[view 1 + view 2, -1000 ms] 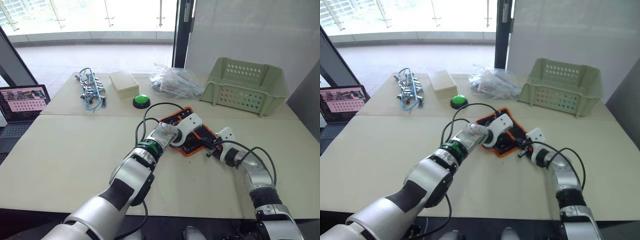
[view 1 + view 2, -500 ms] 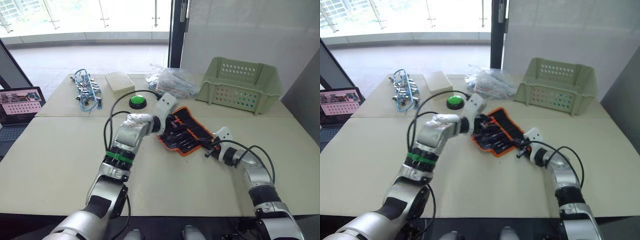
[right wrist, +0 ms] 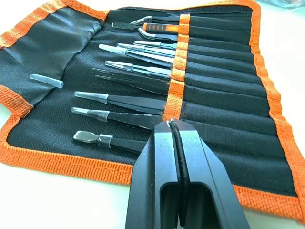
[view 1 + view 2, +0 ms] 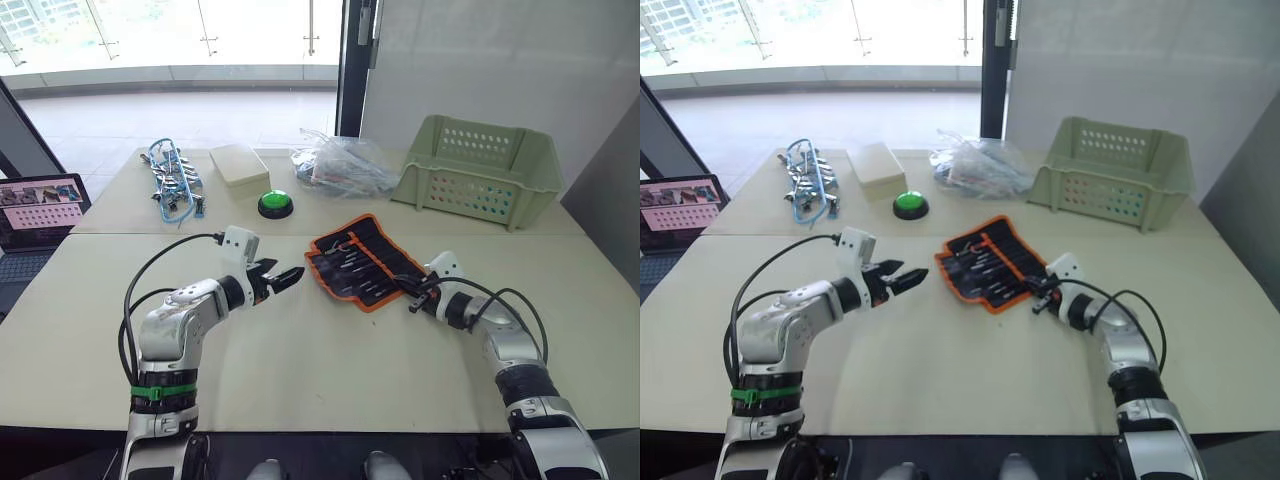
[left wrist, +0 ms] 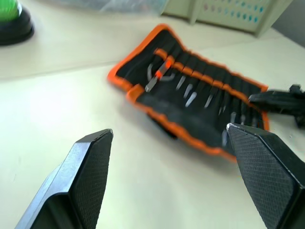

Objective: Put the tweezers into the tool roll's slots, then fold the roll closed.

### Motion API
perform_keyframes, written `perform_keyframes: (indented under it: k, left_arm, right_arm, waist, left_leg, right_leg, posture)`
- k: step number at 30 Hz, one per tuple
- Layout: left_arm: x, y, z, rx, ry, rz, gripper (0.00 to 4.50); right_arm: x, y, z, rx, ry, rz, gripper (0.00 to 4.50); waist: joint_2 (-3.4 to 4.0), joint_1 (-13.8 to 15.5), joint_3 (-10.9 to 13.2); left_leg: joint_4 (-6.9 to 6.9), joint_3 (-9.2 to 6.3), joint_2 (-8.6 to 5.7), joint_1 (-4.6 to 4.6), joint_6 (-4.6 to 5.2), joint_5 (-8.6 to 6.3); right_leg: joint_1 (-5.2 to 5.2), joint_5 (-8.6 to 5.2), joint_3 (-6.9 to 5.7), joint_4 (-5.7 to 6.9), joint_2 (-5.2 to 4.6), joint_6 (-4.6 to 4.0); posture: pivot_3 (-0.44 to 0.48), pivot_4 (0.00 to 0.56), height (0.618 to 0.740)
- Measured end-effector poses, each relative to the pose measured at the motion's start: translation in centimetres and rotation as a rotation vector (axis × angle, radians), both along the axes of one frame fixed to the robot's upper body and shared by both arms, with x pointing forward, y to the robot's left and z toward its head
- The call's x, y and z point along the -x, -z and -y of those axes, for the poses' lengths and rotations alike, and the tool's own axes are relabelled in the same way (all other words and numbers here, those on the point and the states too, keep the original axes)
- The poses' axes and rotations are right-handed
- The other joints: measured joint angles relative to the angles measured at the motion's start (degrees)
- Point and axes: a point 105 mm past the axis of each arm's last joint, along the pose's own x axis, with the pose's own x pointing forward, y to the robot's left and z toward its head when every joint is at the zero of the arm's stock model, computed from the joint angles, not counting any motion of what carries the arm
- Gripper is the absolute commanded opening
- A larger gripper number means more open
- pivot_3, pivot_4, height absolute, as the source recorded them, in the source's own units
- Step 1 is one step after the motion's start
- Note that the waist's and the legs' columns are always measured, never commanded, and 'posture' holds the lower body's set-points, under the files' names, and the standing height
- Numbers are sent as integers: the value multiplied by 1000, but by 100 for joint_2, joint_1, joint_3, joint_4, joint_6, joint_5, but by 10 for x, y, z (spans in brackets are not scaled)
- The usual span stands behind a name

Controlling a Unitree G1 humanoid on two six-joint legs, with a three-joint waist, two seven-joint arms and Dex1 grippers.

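The tool roll (image 4: 362, 262) lies unfolded on the table, black with orange edging. Several tweezers (image 3: 128, 102) sit side by side in its slots (image 3: 219, 102), their pointed tips sticking out toward the flap. My right gripper (image 4: 415, 300) is shut with nothing in it. Its fingertips (image 3: 170, 126) hover at the roll's near right edge, just over the lowest tweezers. To the left of the roll, a short way off it, my left gripper (image 4: 285, 278) is open and empty. In the left wrist view the roll (image 5: 200, 95) lies ahead between the spread fingers (image 5: 90, 162).
A pale green basket (image 4: 485, 170) stands at the back right. A clear plastic bag (image 4: 340, 165), a green button (image 4: 275, 204), a beige box (image 4: 238, 162) and a blue-and-silver tangle (image 4: 175, 180) line the far table. A laptop (image 4: 40, 205) sits at the far left.
My left gripper has let go of the roll, opened and drawn back to the left. The roll now lies spread flat. The right gripper has stayed at the roll's edge.
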Motion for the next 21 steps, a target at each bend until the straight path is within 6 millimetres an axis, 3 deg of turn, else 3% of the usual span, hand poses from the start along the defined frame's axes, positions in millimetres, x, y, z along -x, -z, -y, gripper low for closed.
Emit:
perform_keyframes:
  k: [7,12,13,15,21]
  left_arm:
    - [24,-5,-5,-12,95,98,4055]
    - [41,2,-44,-92,66,140,4282]
    - [47,4,-50,-112,65,148,4500]
    - [57,8,-55,-137,80,144,4500]
    - [77,10,-62,-181,127,158,4500]
  right_arm:
    - [12,-6,-10,29,-75,37,0]
    - [27,-27,-9,122,-147,128,0]
    - [30,-33,-9,152,-160,152,538]
    - [37,-40,-12,172,-189,180,1179]
    - [65,-40,-42,211,-297,210,3221]
  waist:
    - [2,47,1]
    - [5,58,4]
    - [5,64,4]
    - [5,79,4]
    - [5,116,6]
  left_leg:
    - [-16,2,1,-8,0,-1]
    - [-23,3,1,-16,0,-1]
    - [-24,4,1,-16,1,-1]
    - [-28,3,2,-15,1,-1]
    - [-33,4,2,-17,1,-1]
  right_leg:
    - [-18,0,4,-1,-1,0]
    - [-31,0,6,-7,-2,-1]
    - [-31,0,5,-7,-2,-1]
    - [-29,0,4,-10,-2,-1]
    - [-28,-1,4,-13,-3,-1]
  posture:
    - [0,150,740]
    - [0,150,740]
    - [0,150,740]
    - [0,150,740]
    - [0,150,740]
